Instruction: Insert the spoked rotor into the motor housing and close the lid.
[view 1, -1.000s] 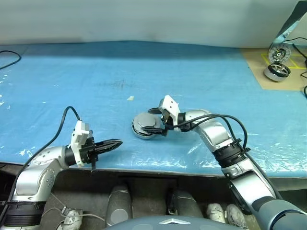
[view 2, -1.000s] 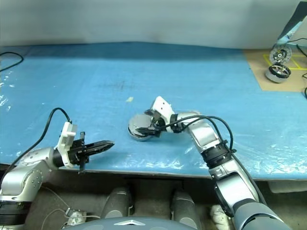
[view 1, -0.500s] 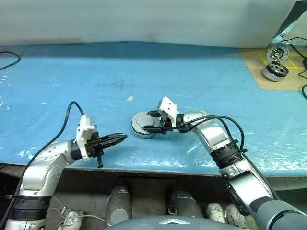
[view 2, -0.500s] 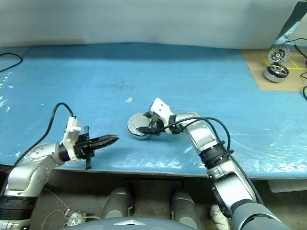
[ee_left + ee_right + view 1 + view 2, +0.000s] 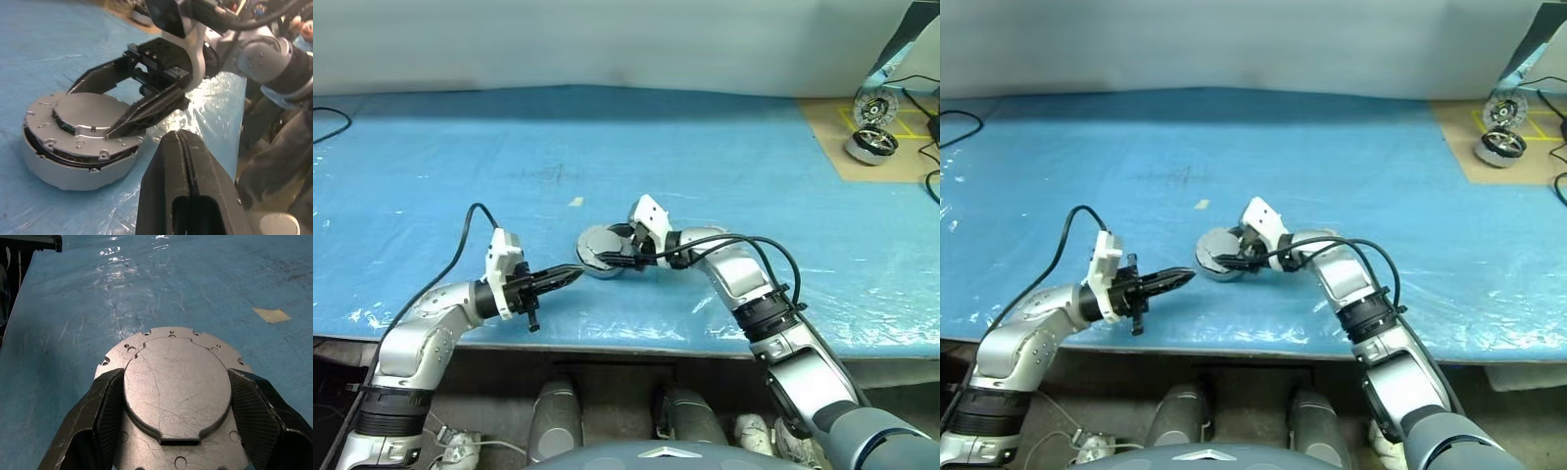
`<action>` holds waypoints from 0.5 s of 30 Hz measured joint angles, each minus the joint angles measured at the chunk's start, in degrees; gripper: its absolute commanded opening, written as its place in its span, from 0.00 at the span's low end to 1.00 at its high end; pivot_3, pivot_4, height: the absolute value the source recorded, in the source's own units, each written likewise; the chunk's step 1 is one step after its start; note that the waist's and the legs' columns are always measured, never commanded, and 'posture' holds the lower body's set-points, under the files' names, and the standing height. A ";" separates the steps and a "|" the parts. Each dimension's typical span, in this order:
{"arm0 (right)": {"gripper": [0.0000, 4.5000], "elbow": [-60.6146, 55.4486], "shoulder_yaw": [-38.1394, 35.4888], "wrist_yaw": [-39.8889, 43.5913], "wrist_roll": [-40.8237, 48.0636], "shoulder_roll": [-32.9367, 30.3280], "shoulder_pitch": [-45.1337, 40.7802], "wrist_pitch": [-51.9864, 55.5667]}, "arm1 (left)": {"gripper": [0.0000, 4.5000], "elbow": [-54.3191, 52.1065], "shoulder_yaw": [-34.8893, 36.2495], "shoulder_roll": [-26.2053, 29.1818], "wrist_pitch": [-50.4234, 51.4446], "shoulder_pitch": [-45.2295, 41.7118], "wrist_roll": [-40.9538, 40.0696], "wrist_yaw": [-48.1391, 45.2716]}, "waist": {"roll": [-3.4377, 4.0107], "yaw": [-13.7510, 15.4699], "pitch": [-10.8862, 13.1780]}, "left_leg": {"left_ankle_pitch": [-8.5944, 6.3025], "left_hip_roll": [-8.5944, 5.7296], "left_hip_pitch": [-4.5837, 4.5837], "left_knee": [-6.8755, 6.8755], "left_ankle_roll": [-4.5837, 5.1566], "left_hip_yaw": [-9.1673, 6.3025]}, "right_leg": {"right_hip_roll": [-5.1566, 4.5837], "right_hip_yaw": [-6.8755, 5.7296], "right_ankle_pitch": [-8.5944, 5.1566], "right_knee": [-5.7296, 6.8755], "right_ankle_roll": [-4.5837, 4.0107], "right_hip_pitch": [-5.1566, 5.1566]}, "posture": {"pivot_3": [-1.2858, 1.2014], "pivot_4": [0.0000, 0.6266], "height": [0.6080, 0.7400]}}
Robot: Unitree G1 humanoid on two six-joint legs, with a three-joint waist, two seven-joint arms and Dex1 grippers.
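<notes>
Lid point(image 5: 177, 382) seated on motor housing point(image 5: 58, 174), mid-table on crinkly blue plastic sheet point(image 5: 724, 157). Lid: flat matte grey metal disc, scratched, raised round centre plate, small screw holes around rim. Housing: shallow round silver-grey cup, dark gap under lid edge. Right gripper point(image 5: 176, 428) spread wide, textured black fingers point(image 5: 110, 401) straddling raised centre plate. Left gripper point(image 5: 183, 152) pressed fully together, smooth black fingers, just beside housing, apart from it.
</notes>
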 measured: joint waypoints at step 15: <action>0.65 8.32 1.01 -4.05 -4.56 3.82 -2.93 -6.22 | 0.00 4.65 2.47 2.56 -6.53 4.11 4.32 -1.02 | 0.00 -0.01 -0.02 | -0.01 0.00 0.71 -0.13 -0.01 0.03 | -0.01 0.09 -0.01 -0.14 -0.01 0.62 | 0.52 0.24 1.00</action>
